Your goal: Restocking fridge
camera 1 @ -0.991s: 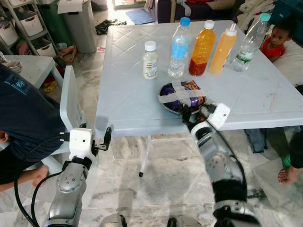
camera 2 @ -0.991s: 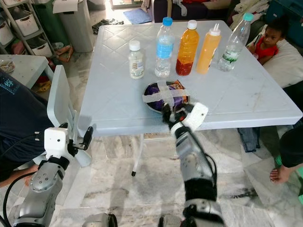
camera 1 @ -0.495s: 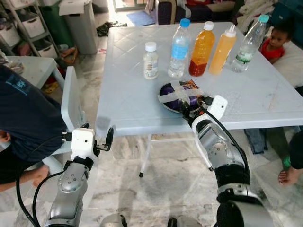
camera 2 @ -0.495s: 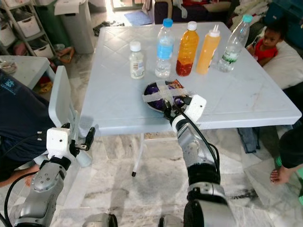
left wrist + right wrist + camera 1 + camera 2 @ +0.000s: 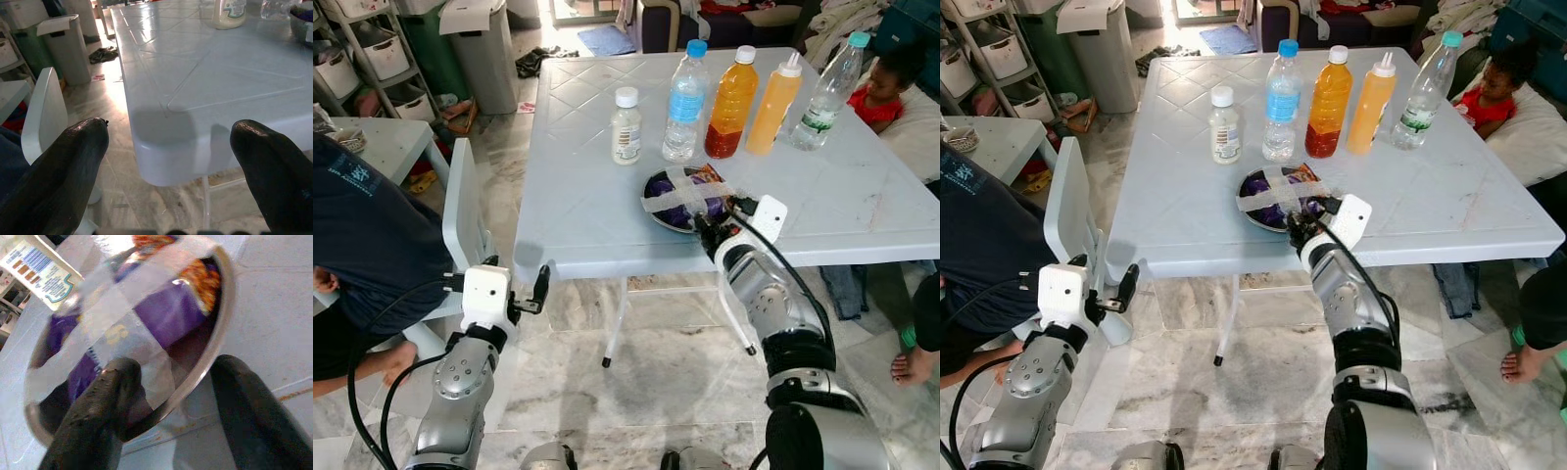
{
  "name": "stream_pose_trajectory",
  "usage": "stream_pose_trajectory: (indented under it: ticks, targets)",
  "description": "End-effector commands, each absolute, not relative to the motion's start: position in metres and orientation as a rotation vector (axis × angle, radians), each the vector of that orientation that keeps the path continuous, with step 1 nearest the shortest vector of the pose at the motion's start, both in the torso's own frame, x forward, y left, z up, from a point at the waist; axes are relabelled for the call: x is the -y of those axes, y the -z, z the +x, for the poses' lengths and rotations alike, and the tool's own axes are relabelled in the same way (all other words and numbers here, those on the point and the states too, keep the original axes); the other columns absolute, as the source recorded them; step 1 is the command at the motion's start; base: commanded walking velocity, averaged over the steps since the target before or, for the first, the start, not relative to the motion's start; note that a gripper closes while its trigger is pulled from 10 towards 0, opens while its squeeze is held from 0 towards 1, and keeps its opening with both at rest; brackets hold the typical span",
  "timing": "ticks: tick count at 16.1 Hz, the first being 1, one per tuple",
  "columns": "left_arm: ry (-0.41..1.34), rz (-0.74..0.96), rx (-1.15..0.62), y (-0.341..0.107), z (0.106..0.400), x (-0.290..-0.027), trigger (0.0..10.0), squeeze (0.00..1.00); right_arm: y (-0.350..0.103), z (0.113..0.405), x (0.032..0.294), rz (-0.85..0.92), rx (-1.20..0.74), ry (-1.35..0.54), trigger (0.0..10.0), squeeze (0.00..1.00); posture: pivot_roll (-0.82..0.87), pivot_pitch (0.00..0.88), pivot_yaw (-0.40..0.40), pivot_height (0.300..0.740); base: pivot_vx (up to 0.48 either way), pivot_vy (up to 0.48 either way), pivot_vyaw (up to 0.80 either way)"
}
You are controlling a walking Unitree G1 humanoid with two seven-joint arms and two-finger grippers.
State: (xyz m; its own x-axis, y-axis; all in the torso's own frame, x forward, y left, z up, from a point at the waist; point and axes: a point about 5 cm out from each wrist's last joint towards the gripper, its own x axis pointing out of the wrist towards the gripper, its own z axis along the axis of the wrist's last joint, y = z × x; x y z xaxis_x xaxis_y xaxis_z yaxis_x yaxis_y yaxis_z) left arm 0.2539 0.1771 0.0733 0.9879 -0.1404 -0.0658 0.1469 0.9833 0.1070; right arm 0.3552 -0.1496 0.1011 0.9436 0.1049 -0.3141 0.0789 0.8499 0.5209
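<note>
Left eye view: the bowl (image 5: 685, 199) sits centre frame near the tabletop's (image 5: 578, 196) front edge, within reach. The right gripper (image 5: 713, 227) meets its near rim; the left gripper (image 5: 536, 291) hangs lower left, off the tabletop corner. Bottles (image 5: 734, 103) line the upper centre.

Left wrist view: its fingers (image 5: 73, 166) stand wide apart on nothing.

Right wrist view: the fingers (image 5: 115, 387) straddle the rim (image 5: 215, 338), one inside, one outside, not yet closed, likely for a pinch. The metal bowl holds a purple packet (image 5: 161, 318) strapped down with clear tape (image 5: 112, 318).
</note>
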Motion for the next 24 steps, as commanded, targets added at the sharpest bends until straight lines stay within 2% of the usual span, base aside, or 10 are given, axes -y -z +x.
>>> stream_pose_trajectory:
  ticks: [1,6,14,18,19,20,21,22,24]
  targets:
    - [0.152,0.128,-0.057,-0.075,0.254,-0.178,10.0,0.0,-0.086,0.351,0.154,0.564,-0.423,0.028,0.0,0.0,-0.01,0.063,0.049,0.735,0.0,0.0,0.0]
    - [0.157,0.127,-0.056,-0.075,0.254,-0.176,10.0,0.0,-0.088,0.354,0.169,0.581,-0.422,0.073,0.0,0.0,-0.02,0.063,0.05,0.735,0.0,0.0,0.0]
    - [0.152,0.134,-0.051,-0.076,0.256,-0.177,10.0,0.0,-0.098,0.361,0.178,0.588,-0.385,0.107,0.0,0.0,-0.01,0.06,0.056,0.735,0.0,0.0,0.0]
    - [0.15,0.141,-0.044,-0.078,0.257,-0.178,10.0,0.0,-0.118,0.368,0.189,0.564,-0.309,0.136,0.0,0.0,-0.01,0.059,0.058,0.735,0.0,0.0,0.0]
    - [0.152,0.147,-0.039,-0.08,0.258,-0.178,10.0,0.0,-0.123,0.369,0.193,0.545,-0.291,0.144,4.4,0.0,-0.01,0.059,0.058,0.735,0.0,0.0,0.0]
    - [0.154,0.151,-0.039,-0.08,0.258,-0.178,10.0,0.0,-0.125,0.369,0.193,0.536,-0.284,0.14,10.0,0.0,-0.02,0.059,0.059,0.735,0.0,0.0,0.0]
    - [0.157,0.155,-0.04,-0.08,0.258,-0.179,10.0,0.0,-0.125,0.369,0.193,0.532,-0.283,0.14,10.0,0.66,-0.02,0.059,0.06,0.735,0.0,0.0,0.0]
    - [0.16,0.164,-0.044,-0.08,0.257,-0.183,10.0,0.0,-0.126,0.369,0.193,0.531,-0.28,0.131,10.0,1.0,-0.02,0.059,0.061,0.735,0.0,0.0,0.0]
    - [0.172,0.175,-0.05,-0.079,0.256,-0.186,10.0,0.0,-0.126,0.37,0.193,0.531,-0.284,0.133,10.0,1.0,-0.02,0.061,0.062,0.735,0.0,0.0,0.0]
